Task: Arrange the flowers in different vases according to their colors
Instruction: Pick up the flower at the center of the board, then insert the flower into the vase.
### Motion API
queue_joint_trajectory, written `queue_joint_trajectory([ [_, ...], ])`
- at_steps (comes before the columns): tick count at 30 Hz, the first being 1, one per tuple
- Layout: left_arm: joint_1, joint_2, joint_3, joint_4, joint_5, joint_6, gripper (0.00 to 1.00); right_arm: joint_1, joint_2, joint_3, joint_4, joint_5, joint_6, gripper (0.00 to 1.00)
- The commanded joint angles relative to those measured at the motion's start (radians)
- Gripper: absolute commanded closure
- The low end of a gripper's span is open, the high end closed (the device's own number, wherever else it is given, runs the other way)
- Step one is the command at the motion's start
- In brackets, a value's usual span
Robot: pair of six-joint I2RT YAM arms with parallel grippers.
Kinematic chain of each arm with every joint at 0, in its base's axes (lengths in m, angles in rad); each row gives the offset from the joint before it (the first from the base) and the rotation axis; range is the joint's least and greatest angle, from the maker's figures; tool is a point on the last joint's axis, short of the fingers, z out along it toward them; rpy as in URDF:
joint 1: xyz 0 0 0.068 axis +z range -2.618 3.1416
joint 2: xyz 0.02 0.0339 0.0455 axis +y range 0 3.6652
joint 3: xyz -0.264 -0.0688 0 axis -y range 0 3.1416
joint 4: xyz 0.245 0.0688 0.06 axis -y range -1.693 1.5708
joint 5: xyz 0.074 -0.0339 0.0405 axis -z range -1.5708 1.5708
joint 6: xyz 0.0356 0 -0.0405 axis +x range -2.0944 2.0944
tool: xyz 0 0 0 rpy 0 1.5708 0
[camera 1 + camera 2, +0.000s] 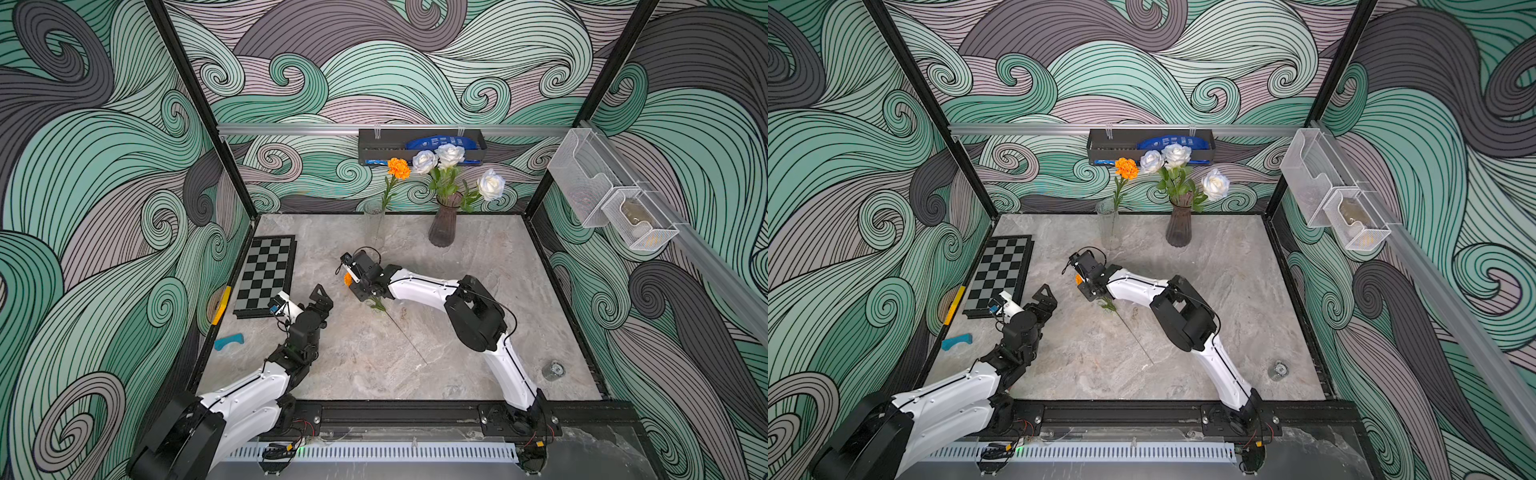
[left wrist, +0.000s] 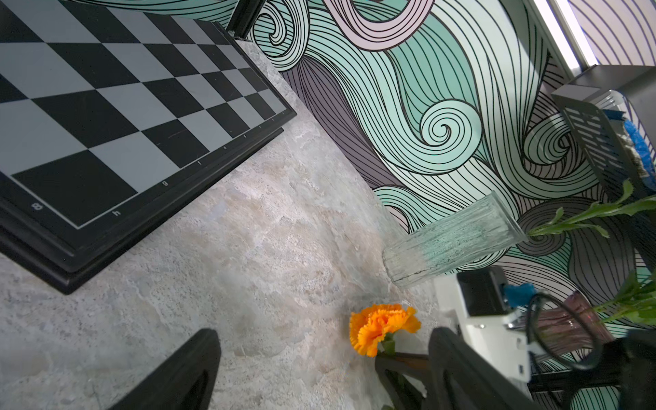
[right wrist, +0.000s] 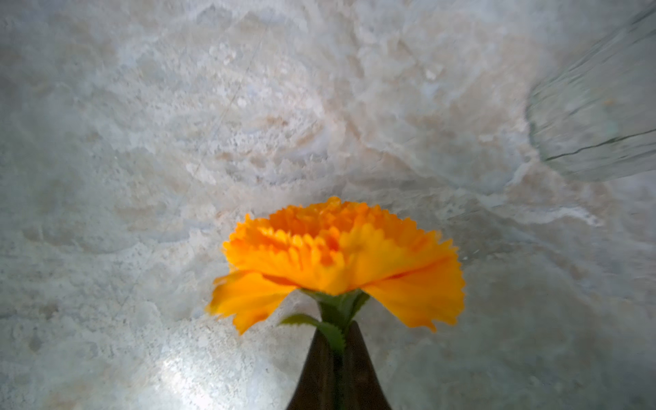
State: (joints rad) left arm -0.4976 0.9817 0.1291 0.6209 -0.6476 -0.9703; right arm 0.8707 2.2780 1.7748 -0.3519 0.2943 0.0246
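Right gripper [image 3: 337, 340] pinched tight on orange marigold [image 3: 337, 255], stem just under bloom. Light, floppy; long thin stem trails, likely swings. Left gripper [image 1: 323, 299] spread, empty.

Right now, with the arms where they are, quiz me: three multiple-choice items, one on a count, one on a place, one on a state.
1. How many white roses stand in the purple-grey vase?
A. two
B. three
C. four

2. Where does the upright orange flower stand?
A. tall clear vase
B. purple-grey vase
C. chessboard

3. The right end effector is:
A. open, empty
B. shut on a rose
C. shut on the second orange flower

Answers:
1 B: three blooms show above its rim in both top views.
2 A: its stem runs down into the clear glass.
3 C: the right wrist view shows it closed on the stem just under the bloom.
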Motion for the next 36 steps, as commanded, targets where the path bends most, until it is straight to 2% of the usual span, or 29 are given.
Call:
queue_joint_trajectory([
  [1, 0.006, 0.035, 0.032, 0.068, 0.050, 0.043, 0.05, 0.005, -0.120, 0.083, 0.003, 0.116, -0.035, 1.00],
  [3, 0.006, 0.080, 0.033, 0.131, 0.098, 0.070, 0.05, 0.004, -0.155, 0.148, 0.005, 0.163, -0.053, 1.00],
  [7, 0.007, 0.223, 0.104, 0.200, 0.275, 0.132, 0.05, 0.002, -0.201, 0.327, 0.015, 0.240, -0.086, 1.00],
  [12, 0.006, 0.237, 0.165, 0.145, 0.445, 0.165, 0.06, -0.003, -0.249, 0.444, 0.201, 0.279, -0.174, 1.00],
  [15, 0.004, 0.243, 0.114, 0.306, 0.537, 0.187, 0.06, -0.020, -0.284, 0.418, 0.419, 0.288, -0.230, 1.00],
  [18, 0.003, 0.315, 0.107, 0.476, 0.696, 0.249, 0.04, -0.052, -0.310, 0.317, 0.708, 0.278, -0.283, 1.00],
  [22, -0.011, 0.410, 0.177, 0.506, 0.891, 0.295, 0.02, -0.110, -0.321, 0.183, 1.044, 0.211, -0.276, 1.00],
  [25, -0.037, 0.434, 0.197, 0.501, 0.903, 0.328, 0.01, -0.142, -0.257, 0.255, 1.063, 0.171, -0.239, 1.00],
  [28, -0.059, 0.417, 0.215, 0.434, 0.854, 0.371, 0.01, -0.154, -0.172, 0.372, 1.070, 0.142, -0.263, 1.00],
  [33, -0.069, 0.403, 0.218, 0.393, 0.796, 0.411, 0.01, -0.176, 0.024, 0.675, 1.038, 0.078, -0.321, 1.00],
  [36, -0.068, 0.411, 0.224, 0.389, 0.793, 0.420, 0.02, -0.218, 0.066, 0.730, 1.050, 0.029, -0.245, 1.00],
])
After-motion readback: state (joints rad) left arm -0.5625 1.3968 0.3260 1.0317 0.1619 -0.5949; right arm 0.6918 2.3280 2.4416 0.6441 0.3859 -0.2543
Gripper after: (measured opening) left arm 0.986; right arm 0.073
